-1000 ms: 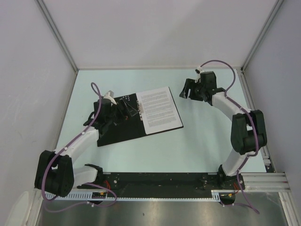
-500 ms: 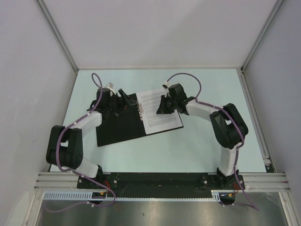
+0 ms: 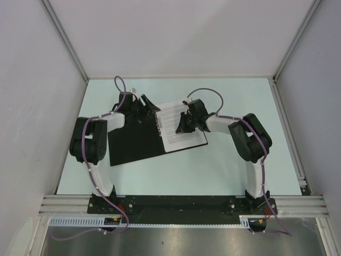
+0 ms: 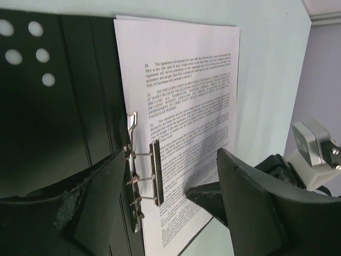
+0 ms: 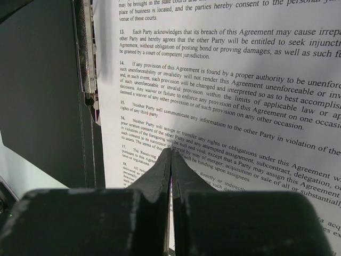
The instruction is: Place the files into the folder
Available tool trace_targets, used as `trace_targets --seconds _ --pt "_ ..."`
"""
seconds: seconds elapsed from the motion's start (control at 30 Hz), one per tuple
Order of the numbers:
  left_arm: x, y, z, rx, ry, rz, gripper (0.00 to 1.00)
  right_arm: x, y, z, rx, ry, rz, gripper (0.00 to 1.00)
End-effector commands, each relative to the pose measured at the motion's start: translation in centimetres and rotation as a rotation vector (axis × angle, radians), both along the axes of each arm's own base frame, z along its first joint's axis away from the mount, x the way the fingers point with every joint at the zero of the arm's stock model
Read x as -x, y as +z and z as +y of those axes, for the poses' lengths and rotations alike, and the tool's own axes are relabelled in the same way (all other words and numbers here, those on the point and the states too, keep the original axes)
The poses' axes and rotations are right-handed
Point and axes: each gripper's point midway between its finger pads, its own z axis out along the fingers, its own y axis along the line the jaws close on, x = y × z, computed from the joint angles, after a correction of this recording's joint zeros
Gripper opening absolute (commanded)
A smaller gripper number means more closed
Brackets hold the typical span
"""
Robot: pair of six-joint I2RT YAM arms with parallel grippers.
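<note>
The folder (image 3: 133, 144) lies open on the table, black inside up. The files (image 3: 178, 128), white printed sheets, rest on its right half, their left edge by the metal clip (image 4: 154, 173). My left gripper (image 3: 149, 105) hovers at the folder's far edge, open, its jaws standing to either side of the clip (image 3: 158, 124). In the left wrist view the gripper (image 4: 170, 208) looks down on the files (image 4: 186, 80). My right gripper (image 5: 171, 152) is shut, its tips pressing on the files (image 5: 224, 80). From above it (image 3: 184, 125) sits over the sheet's middle.
White walls with aluminium posts (image 3: 64, 40) close the pale table (image 3: 229, 160) on three sides. A black base rail (image 3: 181, 204) runs along the near edge. The folder's left half (image 4: 42, 106) shows several punched holes.
My right arm swung in from the back right, shut its gripper and came down on the files. My left arm reached farther back, bringing its gripper to the clip.
</note>
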Motion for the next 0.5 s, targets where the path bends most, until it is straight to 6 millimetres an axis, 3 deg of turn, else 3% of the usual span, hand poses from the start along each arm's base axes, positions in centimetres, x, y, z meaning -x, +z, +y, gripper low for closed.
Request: trace_targets --seconds 0.0,0.47 --pt "-2.7 2.0 -0.5 0.036 -0.006 -0.072 0.75 -1.4 1.2 1.2 -0.043 -0.007 -0.041 0.00" --pt "-3.6 0.0 -0.8 0.053 0.011 -0.032 0.75 -1.0 0.4 1.5 -0.050 -0.007 -0.013 0.00"
